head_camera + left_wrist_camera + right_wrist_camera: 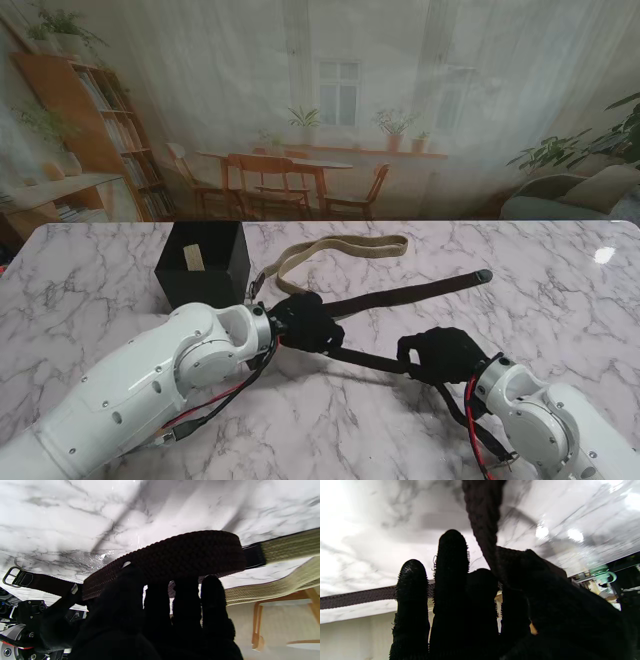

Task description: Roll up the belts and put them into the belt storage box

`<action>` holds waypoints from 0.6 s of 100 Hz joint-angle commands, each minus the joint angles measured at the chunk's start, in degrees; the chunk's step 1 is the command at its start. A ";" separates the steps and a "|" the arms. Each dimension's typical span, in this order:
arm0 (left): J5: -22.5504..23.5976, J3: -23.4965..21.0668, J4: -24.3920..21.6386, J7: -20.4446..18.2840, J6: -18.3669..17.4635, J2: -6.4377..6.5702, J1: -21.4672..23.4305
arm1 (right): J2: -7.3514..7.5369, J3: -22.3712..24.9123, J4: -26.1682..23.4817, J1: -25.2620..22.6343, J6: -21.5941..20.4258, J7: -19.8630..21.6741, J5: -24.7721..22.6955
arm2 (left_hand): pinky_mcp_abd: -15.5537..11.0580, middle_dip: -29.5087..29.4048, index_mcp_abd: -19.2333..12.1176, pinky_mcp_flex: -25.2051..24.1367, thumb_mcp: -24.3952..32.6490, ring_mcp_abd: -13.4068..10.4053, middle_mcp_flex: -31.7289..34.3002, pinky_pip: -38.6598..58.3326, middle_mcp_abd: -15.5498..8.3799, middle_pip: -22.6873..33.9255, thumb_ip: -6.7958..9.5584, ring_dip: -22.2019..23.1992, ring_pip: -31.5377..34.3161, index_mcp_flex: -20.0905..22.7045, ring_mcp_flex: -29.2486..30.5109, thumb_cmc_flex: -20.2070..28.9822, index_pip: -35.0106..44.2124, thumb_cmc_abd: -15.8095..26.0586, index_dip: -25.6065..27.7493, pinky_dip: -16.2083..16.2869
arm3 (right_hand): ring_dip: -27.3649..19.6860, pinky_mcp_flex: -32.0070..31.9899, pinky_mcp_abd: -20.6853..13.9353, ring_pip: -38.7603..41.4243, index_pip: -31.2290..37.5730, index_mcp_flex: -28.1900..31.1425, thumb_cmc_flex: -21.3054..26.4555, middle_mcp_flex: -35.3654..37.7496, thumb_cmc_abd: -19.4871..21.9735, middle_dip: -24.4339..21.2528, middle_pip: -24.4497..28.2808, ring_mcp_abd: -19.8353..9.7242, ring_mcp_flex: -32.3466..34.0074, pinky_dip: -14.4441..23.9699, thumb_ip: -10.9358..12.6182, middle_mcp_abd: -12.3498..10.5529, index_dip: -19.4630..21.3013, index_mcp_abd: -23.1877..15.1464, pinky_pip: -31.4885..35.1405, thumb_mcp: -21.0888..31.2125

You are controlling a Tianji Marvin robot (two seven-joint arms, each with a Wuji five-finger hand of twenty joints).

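Together, both hands on dark belt (420,293).

Dark brown braided belt (420,293): lies across the middle of the table, folded into a narrow V. One leg runs from the fold at the left out to a dark tip at the right, farther from me; the other leg runs toward the right, nearer to me. The left wrist view shows its woven texture and a metal buckle (11,576) on a smooth dark end.

Khaki webbing belt (345,248): lies flat in a long, loose loop, farther from me than the brown belt, just beside the box.

Belt storage box (203,265): black, square, open-topped, upright at the left; a small tan item shows inside.
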 commanded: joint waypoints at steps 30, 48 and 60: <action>3.72 -6.00 -1.84 -2.33 -2.02 2.98 7.42 | 0.36 -6.64 2.64 3.36 0.60 1.46 -0.93 | -1.04 1.56 -1.99 0.81 5.44 0.60 3.17 1.80 0.06 1.52 1.97 1.68 2.90 3.79 2.01 2.25 4.28 -2.12 1.97 1.39 | -2.89 -3.88 0.00 -3.34 -2.48 -2.77 -1.38 -3.10 3.53 -5.86 -5.26 0.67 -4.03 2.10 2.35 0.94 -8.88 -0.78 1.35 2.79; 3.99 -5.24 -0.96 -2.17 -1.01 3.05 7.53 | 0.13 -5.93 2.52 2.03 1.37 -2.21 -3.72 | -1.32 1.76 -1.77 1.30 6.12 0.64 3.47 1.91 0.24 1.57 1.95 1.83 3.09 3.96 2.44 1.88 4.32 -2.42 2.02 1.29 | -2.23 -9.13 -0.68 -1.45 -21.48 -7.83 -22.15 -14.41 5.65 -6.79 -6.77 2.95 -15.12 7.02 9.16 2.35 -1.65 5.26 2.33 2.43; 4.02 -5.46 -1.12 -2.08 -0.53 3.03 8.08 | 0.02 -3.56 0.75 -0.57 1.70 -4.93 -7.19 | -1.45 1.76 -1.62 1.69 6.59 0.65 3.74 2.12 0.43 1.57 1.91 1.92 3.28 4.18 2.78 1.42 4.28 -2.75 1.90 1.24 | 0.03 -14.96 -1.52 5.31 -26.33 -12.21 -29.70 -28.25 7.04 -4.47 -6.84 3.58 -27.64 10.39 9.00 3.24 -2.50 5.58 2.17 -4.83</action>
